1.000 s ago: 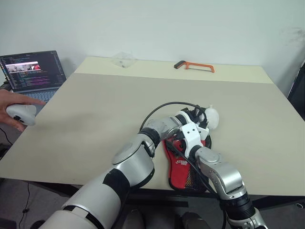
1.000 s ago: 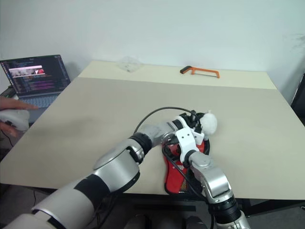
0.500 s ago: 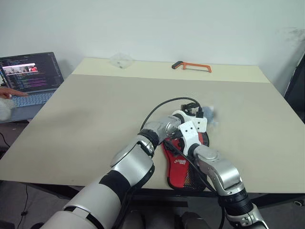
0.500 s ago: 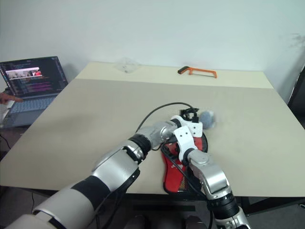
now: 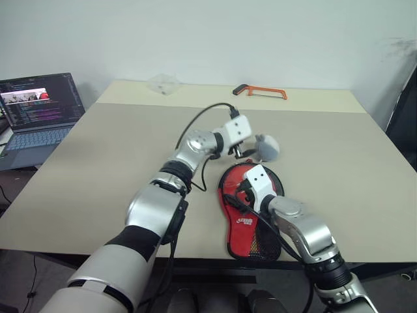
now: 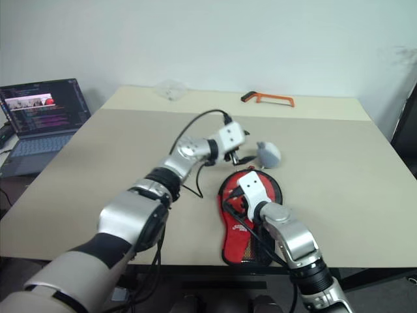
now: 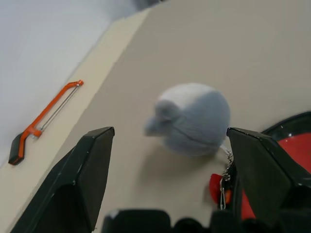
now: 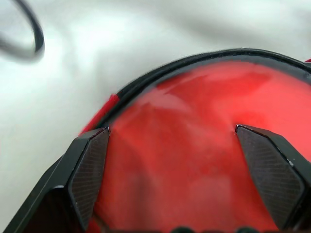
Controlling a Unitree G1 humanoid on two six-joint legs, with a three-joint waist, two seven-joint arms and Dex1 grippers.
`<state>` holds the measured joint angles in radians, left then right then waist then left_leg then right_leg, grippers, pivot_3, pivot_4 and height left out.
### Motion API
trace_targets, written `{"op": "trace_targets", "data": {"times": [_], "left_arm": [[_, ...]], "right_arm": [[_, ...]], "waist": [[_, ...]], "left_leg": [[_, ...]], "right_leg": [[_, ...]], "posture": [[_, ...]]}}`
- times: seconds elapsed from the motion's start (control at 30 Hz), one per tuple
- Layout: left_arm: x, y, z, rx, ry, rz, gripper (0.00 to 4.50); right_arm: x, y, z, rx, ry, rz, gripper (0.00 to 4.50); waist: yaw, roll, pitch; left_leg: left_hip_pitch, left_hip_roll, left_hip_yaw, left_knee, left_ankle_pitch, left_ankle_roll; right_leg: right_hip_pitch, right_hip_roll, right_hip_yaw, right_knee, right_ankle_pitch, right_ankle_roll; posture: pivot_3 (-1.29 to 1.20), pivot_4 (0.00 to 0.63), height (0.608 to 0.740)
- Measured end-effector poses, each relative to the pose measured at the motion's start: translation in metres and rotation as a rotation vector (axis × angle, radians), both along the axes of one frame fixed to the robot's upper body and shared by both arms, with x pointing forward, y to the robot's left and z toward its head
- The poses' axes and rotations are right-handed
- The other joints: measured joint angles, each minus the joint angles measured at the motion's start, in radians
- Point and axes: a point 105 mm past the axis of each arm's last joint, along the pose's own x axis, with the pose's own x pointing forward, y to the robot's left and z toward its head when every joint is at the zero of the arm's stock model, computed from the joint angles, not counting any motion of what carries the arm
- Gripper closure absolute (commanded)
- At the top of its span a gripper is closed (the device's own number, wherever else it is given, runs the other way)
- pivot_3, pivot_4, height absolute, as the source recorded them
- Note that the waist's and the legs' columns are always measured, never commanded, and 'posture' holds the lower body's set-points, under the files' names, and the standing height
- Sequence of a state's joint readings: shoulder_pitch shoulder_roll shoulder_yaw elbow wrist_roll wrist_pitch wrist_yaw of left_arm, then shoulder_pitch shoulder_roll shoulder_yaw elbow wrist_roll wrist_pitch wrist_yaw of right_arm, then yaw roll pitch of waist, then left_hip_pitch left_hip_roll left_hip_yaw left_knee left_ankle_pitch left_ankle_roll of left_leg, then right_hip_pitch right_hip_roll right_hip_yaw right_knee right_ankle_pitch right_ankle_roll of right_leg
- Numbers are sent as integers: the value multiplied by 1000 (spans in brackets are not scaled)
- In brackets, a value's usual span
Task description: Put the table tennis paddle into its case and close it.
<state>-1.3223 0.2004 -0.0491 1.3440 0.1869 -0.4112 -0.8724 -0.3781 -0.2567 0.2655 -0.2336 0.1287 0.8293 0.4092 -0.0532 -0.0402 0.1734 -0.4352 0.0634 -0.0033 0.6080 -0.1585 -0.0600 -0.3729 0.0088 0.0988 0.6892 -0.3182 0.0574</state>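
The case [image 5: 250,210] lies red side up, white logo showing, near the table's front edge; its round end has a black rim. The table tennis paddle is hidden. My right gripper [image 5: 242,191] hovers open just over the case's round end; in the right wrist view its fingers [image 8: 90,160] stand wide over the red fabric [image 8: 194,145]. My left gripper [image 5: 244,152] is raised beyond the case, open and empty. It faces the small grey and white plush toy, which rests on the table [image 5: 130,150] and hangs by a short chain [image 7: 224,175] from the case.
An open laptop [image 5: 40,107] sits off the table's left edge. An orange hacksaw [image 5: 260,91] and a clear plastic piece [image 5: 161,83] lie at the far edge. A black cable [image 5: 199,120] loops over my left wrist.
My left gripper has opened, lifted off the case's round end, rolled over and swung away to the left. The plush toy now lies loose on the table. The right gripper has barely moved.
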Motion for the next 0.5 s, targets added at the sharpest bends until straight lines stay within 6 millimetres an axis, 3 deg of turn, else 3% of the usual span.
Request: {"op": "trace_targets", "data": {"times": [0.23,0.37,0.5], "left_arm": [[-2,45,25,-137,103,-27,466],[-14,54,19,-181,215,-116,466],[-34,48,-8,-227,371,-228,466]], "right_arm": [[-21,-30,21,-53,22,158,0],[-23,-46,70,-3,-79,212,0],[-5,-67,116,55,-189,154,0]], "waist": [[-3,2,3],[-3,3,3],[-3,3,4]], "left_leg": [[-7,0,0,-1,0,0],[-11,0,-2,-1,0,0],[-11,0,-2,0,0,0]], "right_leg": [[-6,0,0,-1,0,0],[-9,0,-2,0,1,-2],[-9,0,-2,1,2,-5]], "posture": [[0,150,740],[0,150,740],[0,150,740]]}}
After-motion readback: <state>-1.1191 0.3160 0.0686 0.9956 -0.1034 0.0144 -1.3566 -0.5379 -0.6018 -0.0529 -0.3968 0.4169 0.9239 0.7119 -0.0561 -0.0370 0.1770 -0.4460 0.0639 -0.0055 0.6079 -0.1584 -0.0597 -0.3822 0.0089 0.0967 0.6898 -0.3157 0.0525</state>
